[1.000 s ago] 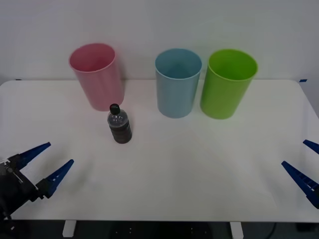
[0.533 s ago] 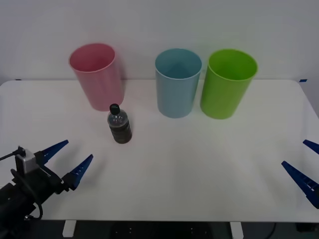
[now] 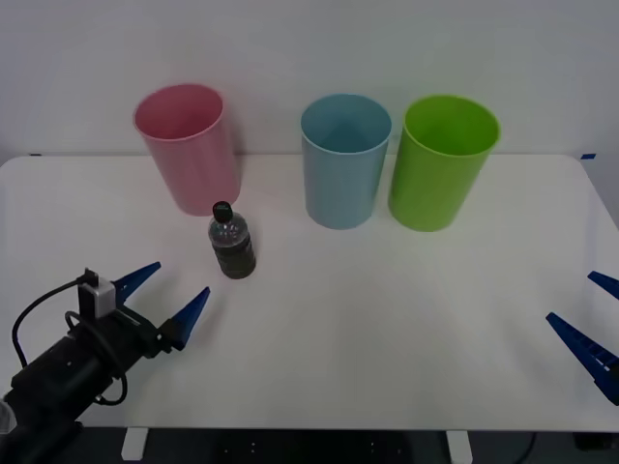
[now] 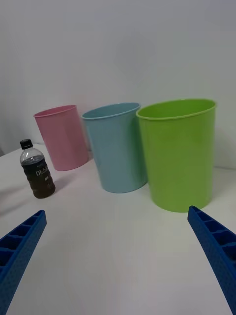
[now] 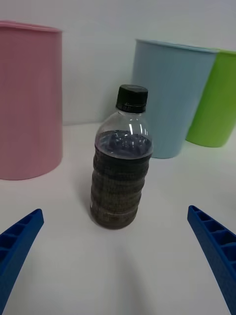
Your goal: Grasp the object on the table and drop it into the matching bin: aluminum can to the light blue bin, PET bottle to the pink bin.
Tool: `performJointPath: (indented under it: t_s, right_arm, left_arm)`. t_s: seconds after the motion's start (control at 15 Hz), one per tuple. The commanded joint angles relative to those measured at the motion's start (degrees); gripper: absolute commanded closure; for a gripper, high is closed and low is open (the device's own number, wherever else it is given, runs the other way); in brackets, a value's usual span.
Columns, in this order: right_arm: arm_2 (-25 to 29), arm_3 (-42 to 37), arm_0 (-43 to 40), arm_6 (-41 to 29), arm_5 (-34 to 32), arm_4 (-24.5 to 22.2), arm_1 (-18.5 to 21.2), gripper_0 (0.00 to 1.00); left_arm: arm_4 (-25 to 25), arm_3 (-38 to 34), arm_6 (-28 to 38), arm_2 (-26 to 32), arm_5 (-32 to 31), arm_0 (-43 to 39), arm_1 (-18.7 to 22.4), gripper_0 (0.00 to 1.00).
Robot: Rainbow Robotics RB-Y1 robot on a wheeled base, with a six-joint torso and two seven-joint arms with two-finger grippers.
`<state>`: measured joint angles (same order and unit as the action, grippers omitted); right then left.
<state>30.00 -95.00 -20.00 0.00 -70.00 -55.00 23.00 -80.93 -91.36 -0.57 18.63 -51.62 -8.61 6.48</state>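
— Where's your left gripper (image 3: 173,295)?

— Near the bottle (image 3: 232,243), fingers spread wide, holding and touching nothing.

— And the bottle?

— Upright on the table (image 3: 387,309), just before the pink bin (image 3: 189,145). My right gripper (image 3: 592,324) sits open and empty at the table's right edge.

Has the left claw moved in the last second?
Yes. The open left claw has advanced across the table toward the PET bottle, which stands untouched.
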Motion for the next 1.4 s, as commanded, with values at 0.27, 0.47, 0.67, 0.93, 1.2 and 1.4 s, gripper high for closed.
performJointPath:
  t_s: [0.27,0.47,0.67,0.93,1.2,1.4]
  right_arm:
    - [0.0,0.0,0.0,0.0,0.0,0.0,0.0,0.0]
    - [0.0,0.0,0.0,0.0,0.0,0.0,0.0,0.0]
    - [0.0,0.0,0.0,0.0,0.0,0.0,0.0,0.0]
    - [0.0,0.0,0.0,0.0,0.0,0.0,0.0,0.0]
    - [0.0,0.0,0.0,0.0,0.0,0.0,0.0,0.0]
    - [0.0,0.0,0.0,0.0,0.0,0.0,0.0,0.0]
  left_arm:
    - [-1.77,9.97,-1.71,-1.4,0.99,8.26,-0.24,0.0]
    - [-2.21,14.98,-2.77,-1.66,1.7,12.39,-0.24,0.0]
    - [-3.0,19.29,-3.65,-1.93,2.66,16.08,-0.24,0.0]
    - [-3.18,25.71,-5.14,-2.01,3.72,21.09,-0.24,0.0]
    - [-4.59,27.73,-5.67,-2.01,5.04,23.46,-0.33,0.0]
    - [-4.59,28.96,-5.84,-2.1,5.74,24.52,-0.59,0.0]
